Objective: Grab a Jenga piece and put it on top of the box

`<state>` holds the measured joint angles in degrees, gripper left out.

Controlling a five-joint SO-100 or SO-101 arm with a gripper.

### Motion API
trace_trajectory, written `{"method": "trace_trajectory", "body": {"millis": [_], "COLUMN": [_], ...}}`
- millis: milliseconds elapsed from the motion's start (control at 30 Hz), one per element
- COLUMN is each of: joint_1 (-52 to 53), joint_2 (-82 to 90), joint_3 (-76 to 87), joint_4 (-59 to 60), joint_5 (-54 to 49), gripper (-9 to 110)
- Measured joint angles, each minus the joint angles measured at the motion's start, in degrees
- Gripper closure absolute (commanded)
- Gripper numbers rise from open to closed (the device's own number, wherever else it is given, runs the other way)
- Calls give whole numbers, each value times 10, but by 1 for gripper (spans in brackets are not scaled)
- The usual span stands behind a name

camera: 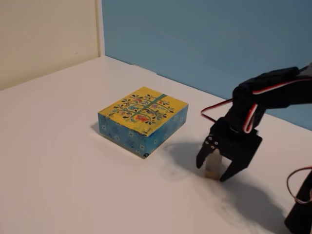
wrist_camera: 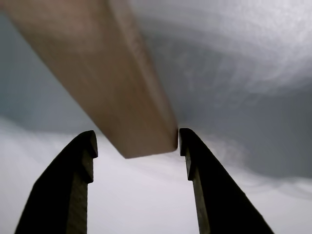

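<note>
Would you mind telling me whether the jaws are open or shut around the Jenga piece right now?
Open. The gripper straddles the Jenga piece; the wrist view shows a gap beside one fingertip.

Arm bent fwd, tool (camera: 212, 171) pointing down at table level, jaws apart.

Partly hidden block, cropped arm

In the fixed view the Jenga piece (camera: 212, 167) is being largely screened by the gripper (camera: 213, 173), and the arm is being cut off at the right edge. In the wrist view the Jenga piece (wrist_camera: 112, 78) is being blurred and cropped at the top edge.
</note>
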<state>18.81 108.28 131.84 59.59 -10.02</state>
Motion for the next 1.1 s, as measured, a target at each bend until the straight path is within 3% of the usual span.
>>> {"method": "trace_trajectory", "body": {"millis": [633, 1100], "joint_1": [3, -11], "joint_2": [-3, -3], "joint_3": [-4, -4], "joint_4": [-18, -18], "joint_5": [18, 40], "gripper": [101, 99]}}
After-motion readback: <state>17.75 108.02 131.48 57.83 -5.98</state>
